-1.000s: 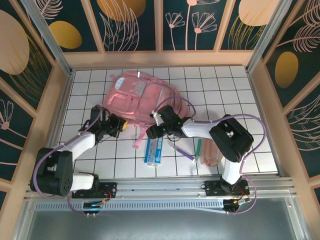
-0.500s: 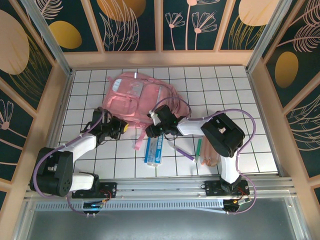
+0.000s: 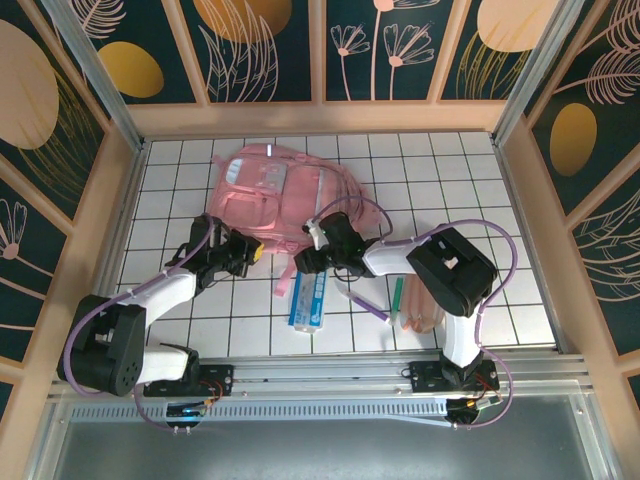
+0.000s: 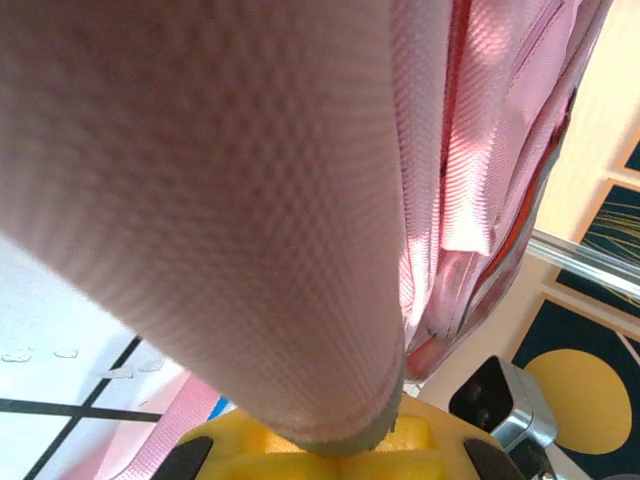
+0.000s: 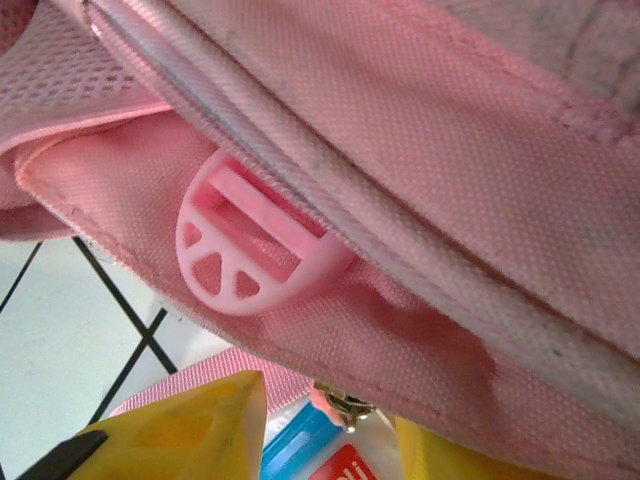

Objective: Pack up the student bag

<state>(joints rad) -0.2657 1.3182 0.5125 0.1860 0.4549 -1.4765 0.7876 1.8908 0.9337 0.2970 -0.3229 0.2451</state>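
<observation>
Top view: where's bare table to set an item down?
Free: the far-right tiles between the student bag and the right wall; the near tiles between the left arm and the blue-white pack. Crowded: near right, around the green pen and pouch.

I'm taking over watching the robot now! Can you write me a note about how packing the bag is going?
Left fingers: shut on the student bag fabric at its near-left edge.
Right fingers: open, by the bag's near edge, holding nothing.
Blue-and-white box, green pen and peach pouch lie on the table, outside the bag.
Done: nothing seen packed. Left: open the bag, put those in.
</observation>
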